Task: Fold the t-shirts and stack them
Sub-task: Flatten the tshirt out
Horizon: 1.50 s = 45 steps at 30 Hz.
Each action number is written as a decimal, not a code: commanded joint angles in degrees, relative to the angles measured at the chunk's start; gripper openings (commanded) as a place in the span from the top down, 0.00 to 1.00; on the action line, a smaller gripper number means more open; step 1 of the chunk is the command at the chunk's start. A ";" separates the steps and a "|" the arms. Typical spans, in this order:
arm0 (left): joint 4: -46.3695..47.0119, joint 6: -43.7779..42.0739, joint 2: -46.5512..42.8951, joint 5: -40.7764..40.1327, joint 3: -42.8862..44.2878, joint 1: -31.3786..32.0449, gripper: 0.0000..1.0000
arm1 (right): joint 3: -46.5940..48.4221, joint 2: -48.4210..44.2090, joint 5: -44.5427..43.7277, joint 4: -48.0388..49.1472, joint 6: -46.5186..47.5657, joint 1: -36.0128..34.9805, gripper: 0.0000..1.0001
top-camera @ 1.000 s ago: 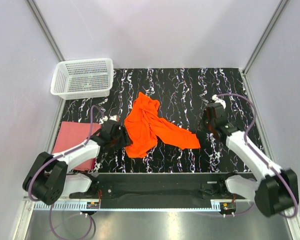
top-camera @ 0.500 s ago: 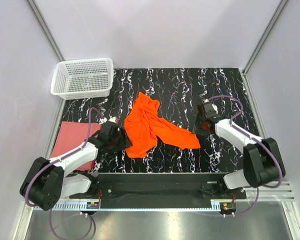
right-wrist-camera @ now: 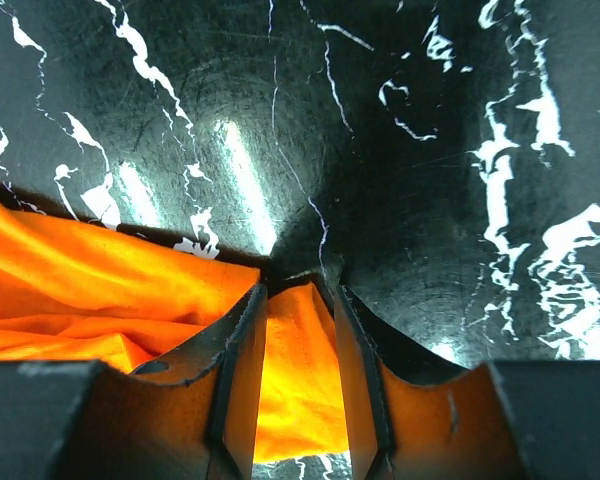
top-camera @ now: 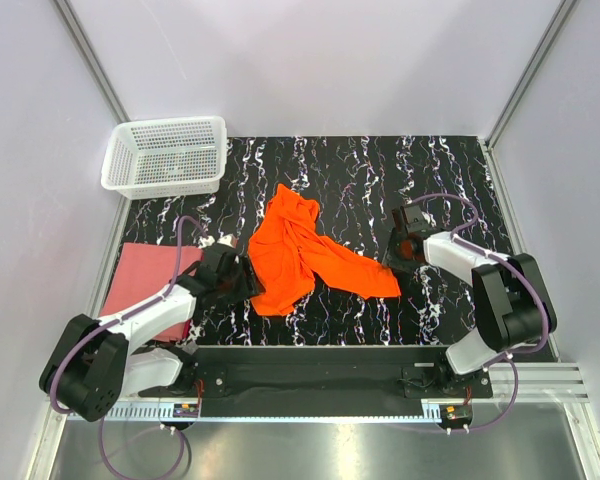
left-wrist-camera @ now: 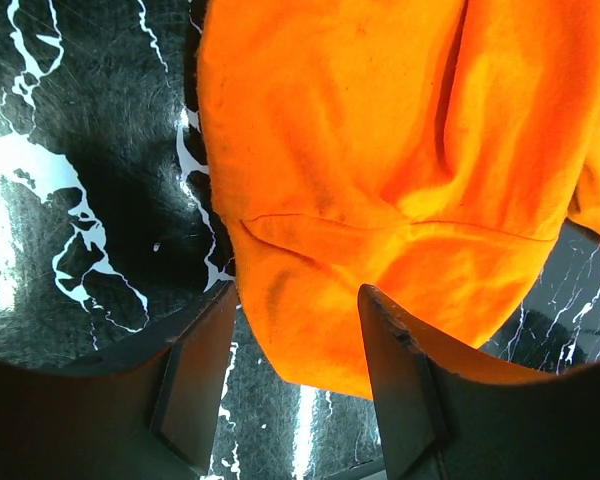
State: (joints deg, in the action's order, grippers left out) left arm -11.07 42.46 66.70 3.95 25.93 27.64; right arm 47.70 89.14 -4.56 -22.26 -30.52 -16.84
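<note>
The bright orange t-shirt point(top-camera: 300, 250) lies crumpled in the middle of the black marbled table. The dusty pink-red t-shirt point(top-camera: 140, 272) lies folded flat at the left edge, partly under my left arm. My left gripper point(top-camera: 248, 280) is open at the orange shirt's near-left edge; in the left wrist view point(left-wrist-camera: 298, 300) its jaws straddle the hem of the orange cloth point(left-wrist-camera: 380, 150). My right gripper point(top-camera: 395, 256) is at the shirt's right tip; in the right wrist view point(right-wrist-camera: 300, 295) its jaws stand narrowly apart with a corner of orange cloth point(right-wrist-camera: 295, 360) between them.
A white mesh basket point(top-camera: 165, 155) stands at the back left corner. Grey walls and aluminium posts close in the table on three sides. Bare marbled table point(top-camera: 410, 180) shows behind and to the right of the orange shirt.
My right arm has folded inward and its gripper has moved down onto the orange shirt's right corner. My left gripper has barely moved. The shirts lie as before.
</note>
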 commanded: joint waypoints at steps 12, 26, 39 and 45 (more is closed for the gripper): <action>2.02 -0.36 -0.34 1.24 -0.36 -0.13 0.43 | 0.11 -2.13 0.53 0.91 -2.44 0.32 0.87; 0.96 -0.71 -1.04 0.80 0.52 -0.13 0.43 | 6.00 -19.51 -2.57 -11.39 1.96 0.32 1.00; -5.62 -3.61 -6.48 -0.69 7.98 -0.92 0.41 | -1.99 -45.88 20.27 -27.21 -4.89 0.23 1.00; -4.93 -6.06 -6.94 0.88 12.37 -1.18 0.22 | -1.04 -53.02 20.39 -31.96 -8.06 0.14 1.00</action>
State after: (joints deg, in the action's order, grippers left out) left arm -17.39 38.96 59.09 4.12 34.00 26.83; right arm 45.23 37.04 14.26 -50.30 -36.60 -16.82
